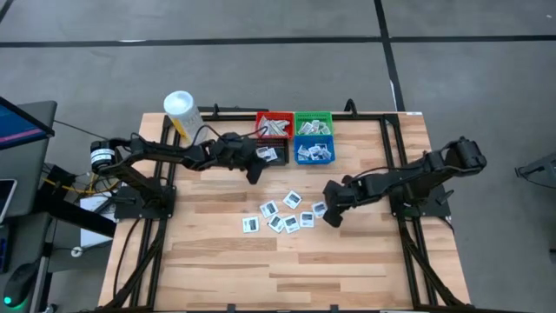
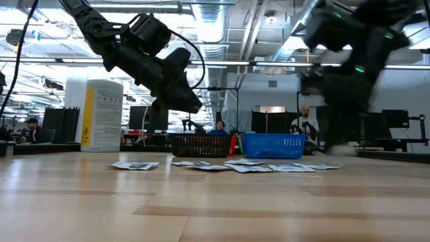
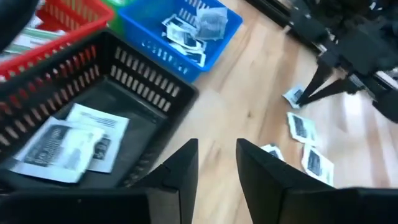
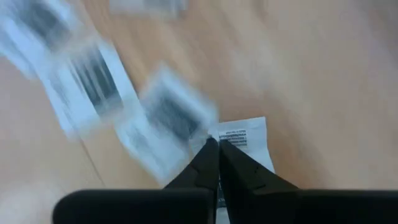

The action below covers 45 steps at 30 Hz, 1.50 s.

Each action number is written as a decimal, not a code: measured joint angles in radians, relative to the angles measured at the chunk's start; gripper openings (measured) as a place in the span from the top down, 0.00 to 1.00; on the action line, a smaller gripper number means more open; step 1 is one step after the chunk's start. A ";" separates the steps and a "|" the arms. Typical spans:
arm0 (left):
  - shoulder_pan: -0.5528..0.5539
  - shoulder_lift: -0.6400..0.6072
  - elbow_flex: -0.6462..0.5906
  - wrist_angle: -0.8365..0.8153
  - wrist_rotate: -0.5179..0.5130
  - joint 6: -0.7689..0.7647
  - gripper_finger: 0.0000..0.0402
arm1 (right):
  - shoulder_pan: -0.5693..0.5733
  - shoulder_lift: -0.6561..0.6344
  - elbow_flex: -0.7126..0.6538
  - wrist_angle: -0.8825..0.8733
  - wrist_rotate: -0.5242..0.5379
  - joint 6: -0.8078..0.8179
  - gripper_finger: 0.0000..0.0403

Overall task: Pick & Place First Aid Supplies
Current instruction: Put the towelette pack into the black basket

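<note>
The right gripper (image 4: 217, 144) is down at the wooden table (image 1: 347, 261), its fingers pinched together on the edge of a square white packet (image 4: 244, 142); both wrist views show this pinch, with more packets blurred beside it. From above, that gripper (image 1: 331, 212) sits at the right end of the loose cluster of packets (image 1: 280, 214) lying mid-table. The left gripper (image 3: 216, 152) hangs above the near wall of the black bin (image 3: 134, 93), fingers parted with nothing between them. Its wrist view reveals two packets (image 3: 74, 140) lying inside that bin and others in the blue bin (image 3: 186, 34). The low view shows the left gripper (image 2: 181, 91) raised off the table
</note>
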 joint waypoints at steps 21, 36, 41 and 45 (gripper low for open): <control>-0.009 0.000 0.000 0.179 0.257 -0.323 0.72 | -0.179 -0.007 0.348 0.227 0.028 -0.546 1.00; -0.009 0.000 0.026 0.324 0.287 -0.443 0.72 | -0.187 -0.004 0.348 0.243 0.030 -0.554 1.00; -0.009 0.046 0.081 0.326 0.287 -0.446 0.72 | -0.187 -0.004 0.348 0.253 0.031 -0.579 1.00; -0.009 0.107 0.107 0.324 0.298 -0.498 0.72 | -0.187 -0.004 0.349 0.258 0.031 -0.580 1.00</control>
